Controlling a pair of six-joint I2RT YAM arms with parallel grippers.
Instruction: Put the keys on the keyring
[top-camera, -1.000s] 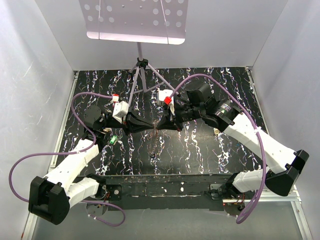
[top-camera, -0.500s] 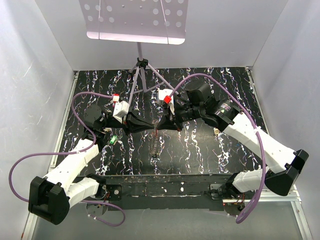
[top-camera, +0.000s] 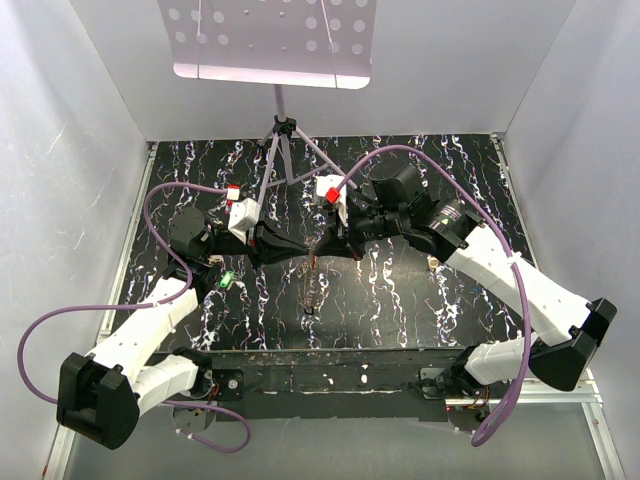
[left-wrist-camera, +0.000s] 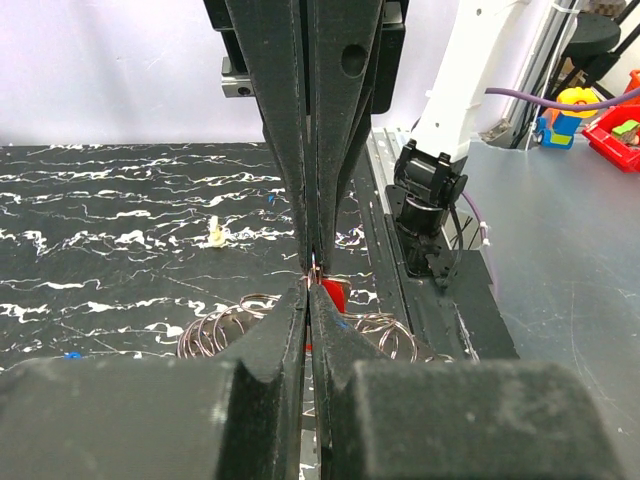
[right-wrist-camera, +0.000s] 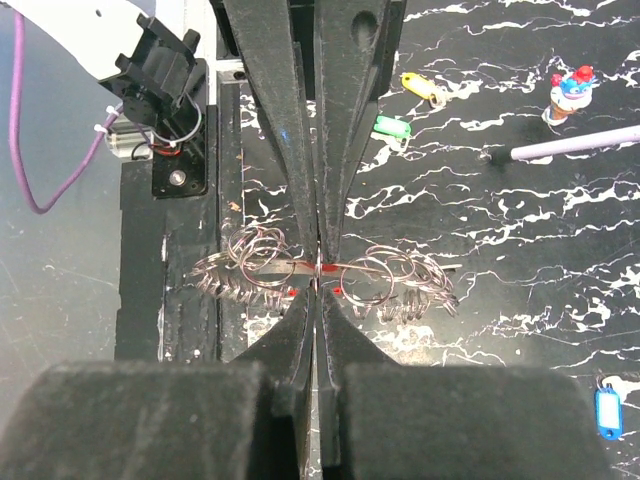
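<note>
Keyring (top-camera: 312, 287) above counter (top-camera: 420, 300) centre; left end effector (top-camera: 304, 254) at its 10 o'clock, right end effector (top-camera: 323, 250) at 2, music stand (top-camera: 281, 135) at 12.

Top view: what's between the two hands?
The keyring. The left hand and right hand meet tip to tip, both shut on its wire; the right wrist view shows its loops spreading either side.

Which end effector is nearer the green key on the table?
Left. The left end effector and right end effector meet tip to tip, shut on the keyring. The green key lies by the left one's wrist end; the right one is wholly beyond the meeting point.
</note>
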